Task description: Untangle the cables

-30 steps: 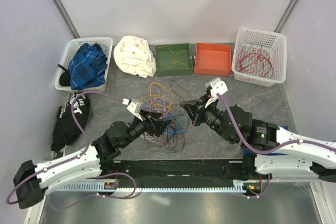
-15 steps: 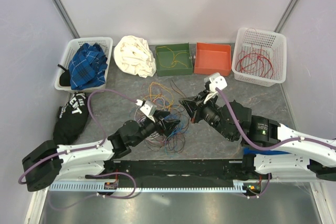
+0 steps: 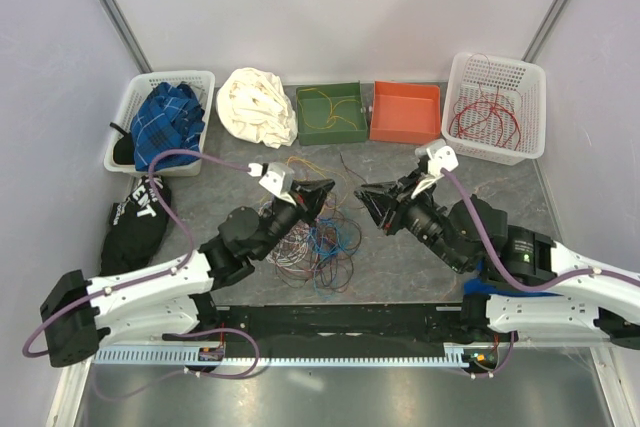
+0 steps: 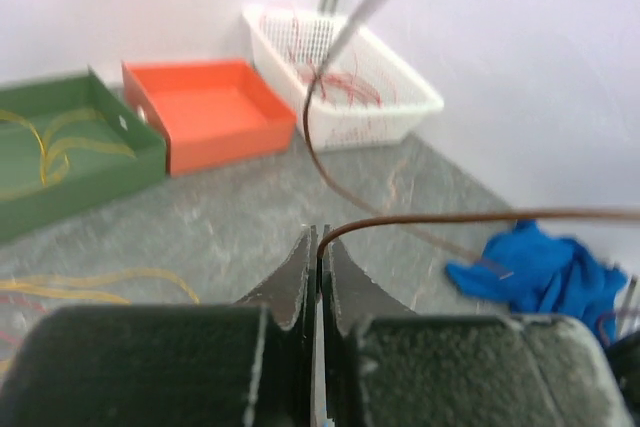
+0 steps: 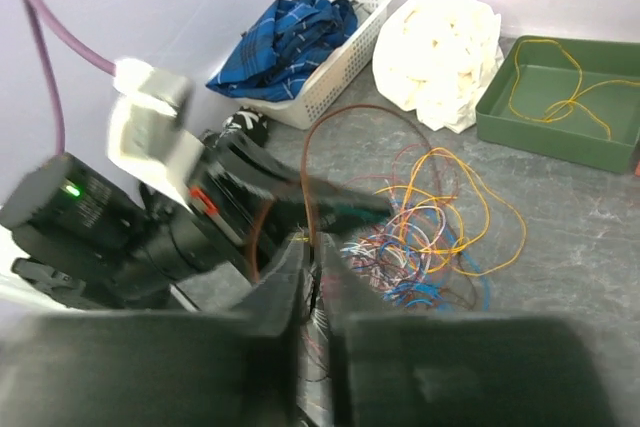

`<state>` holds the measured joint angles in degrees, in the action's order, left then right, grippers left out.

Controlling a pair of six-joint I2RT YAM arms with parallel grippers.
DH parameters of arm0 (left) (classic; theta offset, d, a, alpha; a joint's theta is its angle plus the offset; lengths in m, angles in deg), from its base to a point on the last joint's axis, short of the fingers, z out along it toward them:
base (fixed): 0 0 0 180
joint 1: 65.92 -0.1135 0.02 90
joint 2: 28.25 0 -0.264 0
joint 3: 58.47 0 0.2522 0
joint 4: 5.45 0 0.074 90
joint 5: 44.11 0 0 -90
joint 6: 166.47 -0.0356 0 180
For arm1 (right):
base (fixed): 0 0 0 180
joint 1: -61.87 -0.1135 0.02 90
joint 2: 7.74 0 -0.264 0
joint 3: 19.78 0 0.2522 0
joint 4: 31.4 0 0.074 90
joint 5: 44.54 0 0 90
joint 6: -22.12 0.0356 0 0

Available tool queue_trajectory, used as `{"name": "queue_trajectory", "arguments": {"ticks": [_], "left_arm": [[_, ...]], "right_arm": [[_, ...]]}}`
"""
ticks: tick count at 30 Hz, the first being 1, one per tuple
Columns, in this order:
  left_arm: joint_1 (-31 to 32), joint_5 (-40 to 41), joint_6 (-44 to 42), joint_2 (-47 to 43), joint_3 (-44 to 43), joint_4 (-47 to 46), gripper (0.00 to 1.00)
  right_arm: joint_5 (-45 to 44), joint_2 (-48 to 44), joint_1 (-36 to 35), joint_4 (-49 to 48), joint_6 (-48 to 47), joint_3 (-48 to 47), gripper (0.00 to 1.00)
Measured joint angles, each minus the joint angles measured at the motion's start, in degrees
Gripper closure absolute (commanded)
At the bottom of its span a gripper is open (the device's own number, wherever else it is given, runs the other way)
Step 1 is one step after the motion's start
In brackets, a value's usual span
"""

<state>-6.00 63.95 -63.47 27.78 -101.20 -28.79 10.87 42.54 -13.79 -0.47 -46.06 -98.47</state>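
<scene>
Grey table (image 3: 400, 267), tangled cables (image 3: 320, 239), bag (image 3: 135, 225) lettering unclear

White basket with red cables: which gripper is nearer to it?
Right. The right gripper sits left of the white basket; the left gripper sits farther left.

The brown cable (image 4: 470, 217) leaves the left wrist view at its right edge; the green tray (image 4: 60, 172) is cropped at left. The right end effector (image 5: 312, 257) shows only as blur.
</scene>
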Motion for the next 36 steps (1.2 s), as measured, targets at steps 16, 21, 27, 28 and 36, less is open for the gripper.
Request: {"name": "queue_trajectory", "arguments": {"ticks": [16, 21, 27, 28, 36], "left_arm": [[0.0, 3.0, 0.2, -1.4, -45.7, 35.8, 0.98], [0.0, -0.3, 2.0, 3.3, -53.8, 42.4, 0.98], [0.0, -3.5, 3.6, 7.7, -56.0, 47.9, 0.98], [0.0, -3.7, 3.7, 7.9, -56.0, 48.4, 0.98], [0.0, -5.1, 4.6, 8.0, -57.6, 49.4, 0.98]], "right_arm": [[-2.7, -8.5, 0.0, -2.5, -1.7, 12.0, 0.22], [0.3, -6.2, 0.0, -7.5, -4.8, 13.8, 0.21], [2.7, -2.9, 0.0, -14.0, -8.3, 14.0, 0.21], [2.8, -2.5, 0.0, -15.1, -8.7, 14.1, 0.21], [1.6, 5.5, 0.0, -24.2, -12.7, 15.0, 0.26]]}}
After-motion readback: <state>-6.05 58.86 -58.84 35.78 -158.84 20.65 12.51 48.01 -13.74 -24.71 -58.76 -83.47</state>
